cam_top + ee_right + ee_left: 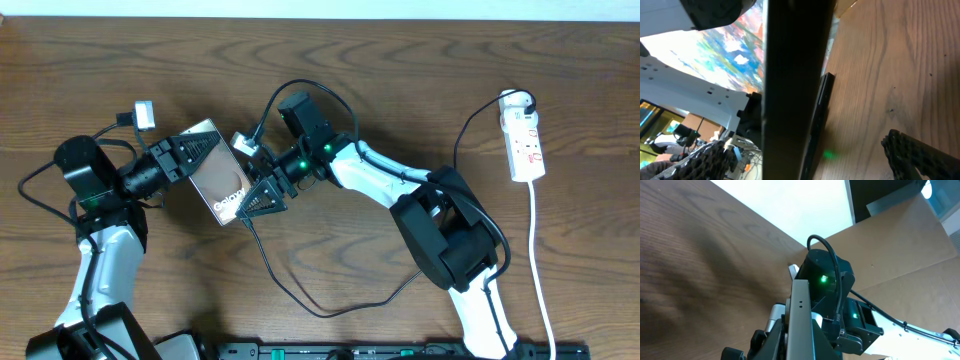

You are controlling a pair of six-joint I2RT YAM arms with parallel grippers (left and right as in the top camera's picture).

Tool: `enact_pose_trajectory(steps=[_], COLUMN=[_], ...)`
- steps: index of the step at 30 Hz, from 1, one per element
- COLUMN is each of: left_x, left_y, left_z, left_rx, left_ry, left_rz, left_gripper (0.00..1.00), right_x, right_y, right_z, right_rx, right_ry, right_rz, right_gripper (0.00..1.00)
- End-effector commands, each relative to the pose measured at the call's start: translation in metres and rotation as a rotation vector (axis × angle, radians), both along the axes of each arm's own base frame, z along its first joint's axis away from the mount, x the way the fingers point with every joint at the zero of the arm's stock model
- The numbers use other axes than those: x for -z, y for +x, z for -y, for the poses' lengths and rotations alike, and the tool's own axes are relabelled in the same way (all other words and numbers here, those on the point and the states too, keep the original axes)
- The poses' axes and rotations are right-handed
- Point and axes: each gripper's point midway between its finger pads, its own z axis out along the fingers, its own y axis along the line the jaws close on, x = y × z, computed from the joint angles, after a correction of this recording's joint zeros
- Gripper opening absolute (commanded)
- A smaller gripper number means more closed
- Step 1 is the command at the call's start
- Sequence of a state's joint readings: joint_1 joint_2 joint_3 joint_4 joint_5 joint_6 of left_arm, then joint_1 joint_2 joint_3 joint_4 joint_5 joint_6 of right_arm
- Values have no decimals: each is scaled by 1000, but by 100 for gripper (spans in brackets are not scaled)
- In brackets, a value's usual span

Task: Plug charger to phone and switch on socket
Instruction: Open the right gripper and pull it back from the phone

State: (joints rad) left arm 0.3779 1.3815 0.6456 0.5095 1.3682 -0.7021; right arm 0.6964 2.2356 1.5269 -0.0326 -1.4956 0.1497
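The phone (222,181) is held tilted above the table, left of centre. My left gripper (193,153) is shut on its upper left end; in the left wrist view the phone's grey edge (801,305) stands between the jaws (800,347). My right gripper (262,197) is open at the phone's lower right end. In the right wrist view its fingers (815,160) are spread wide around the dark phone edge (790,75). The charger cable (300,298) trails from under the right gripper across the table. Its connector tip is hidden. The socket (526,145) lies at the far right.
The socket's white cord (541,270) runs down the right side to the front edge. The right arm (445,235) stretches across the middle right. The left arm's base (90,180) is at the left. A black bar (400,350) lines the front edge.
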Motion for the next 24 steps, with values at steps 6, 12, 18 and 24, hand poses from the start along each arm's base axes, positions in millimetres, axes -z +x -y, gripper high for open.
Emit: enact_pose_trajectory(steps=[6, 12, 18, 24], left_x=[-9, -12, -13, -13], left_y=[-9, -19, -21, -21], left_z=[-21, -50, -62, -62], left_rx=[6, -34, -63, -63], left_ry=[-23, -46, -52, -51], left_rz=[23, 29, 28, 28], left_gripper=[7, 7, 7, 8], right_x=[-14, -10, 3, 36], right_y=[31, 74, 112, 133], right_z=[26, 54, 71, 87], right_rx=[40, 170, 334, 533], right_ry=[37, -42, -167, -386], right_rz=[-21, -100, -192, -226], right_gripper=[99, 99, 99, 99])
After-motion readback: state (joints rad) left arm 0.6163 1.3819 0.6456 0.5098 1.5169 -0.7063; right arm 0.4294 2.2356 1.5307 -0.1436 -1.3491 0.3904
